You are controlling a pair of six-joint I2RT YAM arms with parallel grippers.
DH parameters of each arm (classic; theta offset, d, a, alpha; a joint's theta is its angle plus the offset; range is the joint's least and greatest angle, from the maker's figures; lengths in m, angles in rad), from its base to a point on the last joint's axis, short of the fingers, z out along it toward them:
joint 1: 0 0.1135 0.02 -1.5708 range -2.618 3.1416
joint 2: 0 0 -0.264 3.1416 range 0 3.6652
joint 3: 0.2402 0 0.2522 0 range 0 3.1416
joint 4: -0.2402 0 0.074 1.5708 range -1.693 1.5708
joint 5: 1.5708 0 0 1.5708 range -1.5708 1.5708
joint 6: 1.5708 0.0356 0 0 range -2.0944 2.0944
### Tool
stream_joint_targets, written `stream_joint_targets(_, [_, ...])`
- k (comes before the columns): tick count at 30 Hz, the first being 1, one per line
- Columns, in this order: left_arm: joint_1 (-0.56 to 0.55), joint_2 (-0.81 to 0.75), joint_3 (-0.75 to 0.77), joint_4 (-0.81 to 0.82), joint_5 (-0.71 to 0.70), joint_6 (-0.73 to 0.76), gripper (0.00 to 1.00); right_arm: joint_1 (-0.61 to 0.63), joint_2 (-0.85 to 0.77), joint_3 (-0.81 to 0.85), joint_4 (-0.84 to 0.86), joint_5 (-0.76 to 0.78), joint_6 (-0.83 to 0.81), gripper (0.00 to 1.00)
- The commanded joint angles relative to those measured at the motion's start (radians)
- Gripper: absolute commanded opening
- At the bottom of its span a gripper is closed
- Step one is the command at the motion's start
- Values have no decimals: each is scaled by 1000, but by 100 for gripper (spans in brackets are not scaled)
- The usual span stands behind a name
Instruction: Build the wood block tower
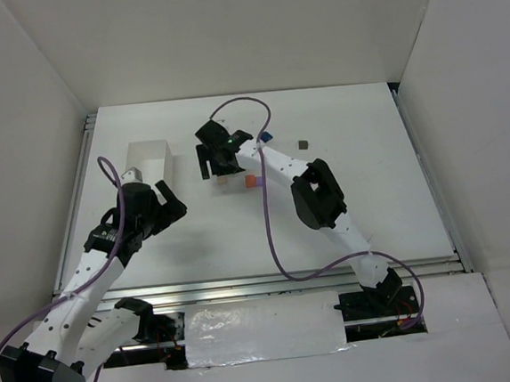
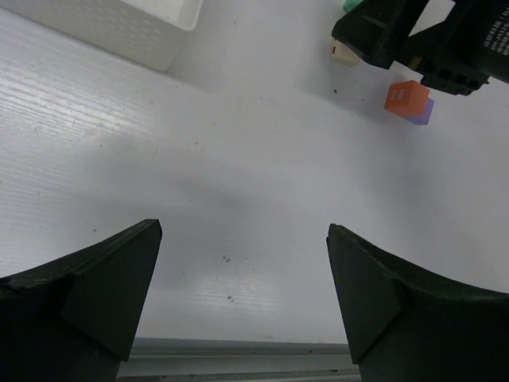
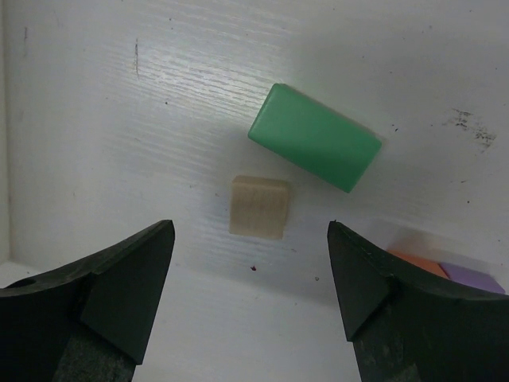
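Note:
Loose wood blocks lie on the white table; none stands on another. A green block lies on its side, tilted, with a beige cube just in front of it. My right gripper hovers open over them, nothing between its fingers. An orange block touches a purple one to its right. A dark blue block and an olive-grey block lie farther back. My left gripper is open and empty over bare table on the left, well apart from the blocks.
A white box stands at the back left, just beyond the left gripper. White walls enclose the table on three sides. A purple cable loops over the right arm. A metal rail runs along the near edge.

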Motion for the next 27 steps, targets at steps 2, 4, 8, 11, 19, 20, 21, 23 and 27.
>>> stream_joint_targets(2, [2,-5,-9,51,53,5,99,3,19,61,-18,4,19,82])
stream_joint_targets(4, [2,-2,-8,52,53,8,99,1,32,60,-30,-3,21,80])
stream_joint_targets(8, [2,-1,-14,62,59,11,99,0,47,56,-32,-5,25,77])
stream_joint_targets(11, [2,-7,-17,63,56,10,99,0,58,53,-3,-5,9,66])
stream_joint_targets(19, [-2,-16,-23,84,76,16,99,-10,85,81,-24,1,16,68])
stream_joint_targets(20, [1,-13,-23,84,74,17,99,-8,85,76,-21,1,16,68])
stream_joint_targets(21, [-1,-15,-23,83,73,16,99,-8,84,69,-19,0,15,66])
stream_joint_targets(23, [1,-9,-25,84,76,14,99,-8,82,66,-19,3,21,60])
stream_joint_targets(27, [-1,-4,-25,89,76,16,99,-8,50,38,8,4,16,38])
